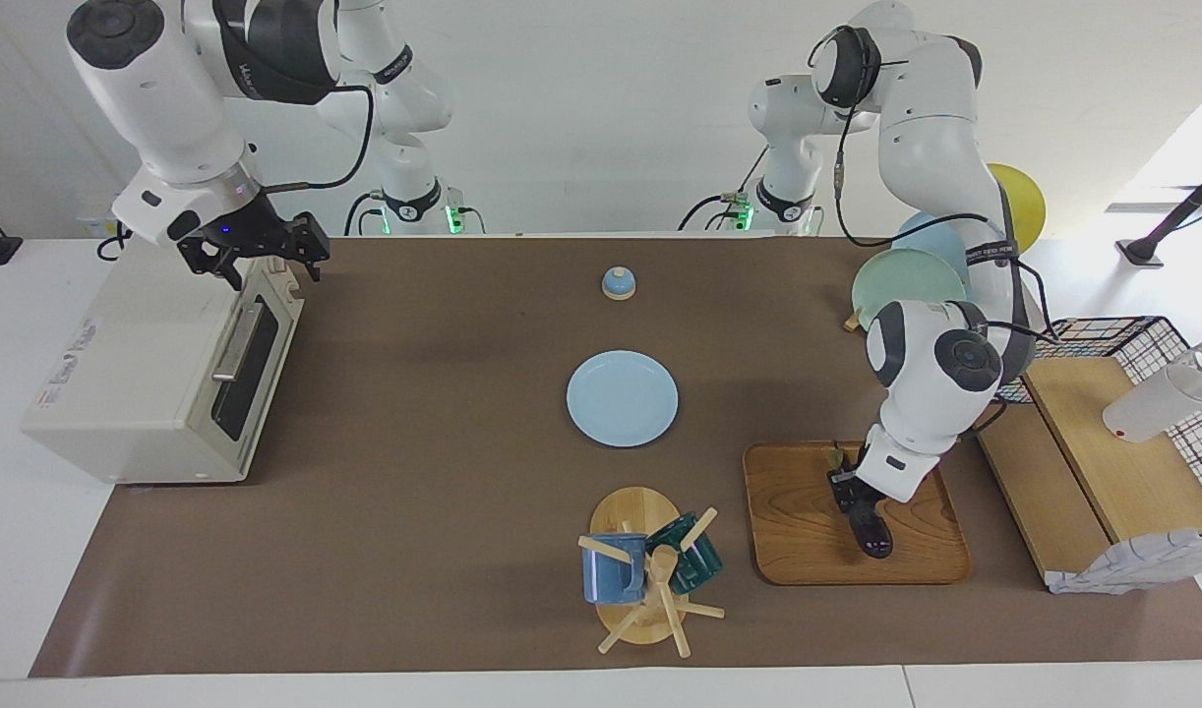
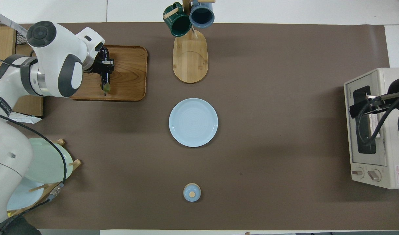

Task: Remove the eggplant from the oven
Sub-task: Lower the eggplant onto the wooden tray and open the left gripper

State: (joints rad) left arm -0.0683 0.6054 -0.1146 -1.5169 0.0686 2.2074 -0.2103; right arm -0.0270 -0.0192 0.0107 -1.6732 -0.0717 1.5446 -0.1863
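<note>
The eggplant (image 1: 873, 534) lies on a wooden tray (image 1: 808, 531) toward the left arm's end of the table, its green stem pointing toward the robots. My left gripper (image 1: 850, 488) is down around the eggplant's middle. In the overhead view the eggplant (image 2: 105, 78) pokes out from under this gripper (image 2: 104, 64). The cream-white oven (image 1: 119, 383) stands at the right arm's end with its dark glass door shut. My right gripper (image 1: 270, 262) hovers open and empty over the top edge of the oven's door. It also shows in the overhead view (image 2: 366, 106) over the oven (image 2: 371, 163).
A light blue plate (image 1: 622, 397) lies mid-table, with a small blue lidded pot (image 1: 618, 283) nearer the robots. A mug rack (image 1: 650, 580) with a blue and a green mug stands beside the tray. A plate rack (image 1: 906, 280), a wooden shelf (image 1: 1103, 462) and a wire basket stand at the left arm's end.
</note>
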